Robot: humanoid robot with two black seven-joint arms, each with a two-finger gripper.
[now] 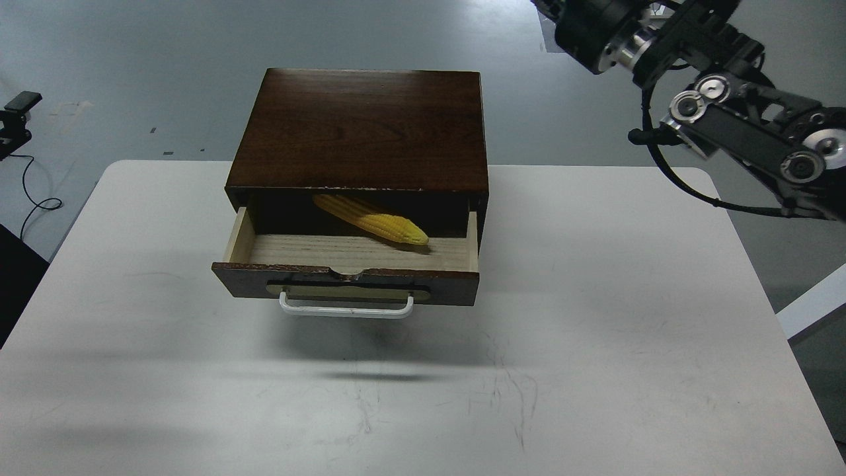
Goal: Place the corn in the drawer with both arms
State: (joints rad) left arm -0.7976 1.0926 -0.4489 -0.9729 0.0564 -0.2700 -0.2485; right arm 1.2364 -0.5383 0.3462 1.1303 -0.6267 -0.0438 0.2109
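The yellow corn (377, 221) lies inside the open drawer (251, 284) of the dark brown wooden box (360, 125). Its pointed end is toward the front right and its thick end is tucked under the box top. The drawer is pulled partly out, with its white bar handle (346, 309) facing me. Nothing touches the corn. My right arm (727, 119) is raised at the upper right, well away from the box, and its gripper is cut off by the top edge. My left arm is out of view but for its gripper's tip at the left edge.
The box stands at the back middle of a white table (595, 344). Grey floor lies beyond the table. A cable (16, 122) is at the far left.
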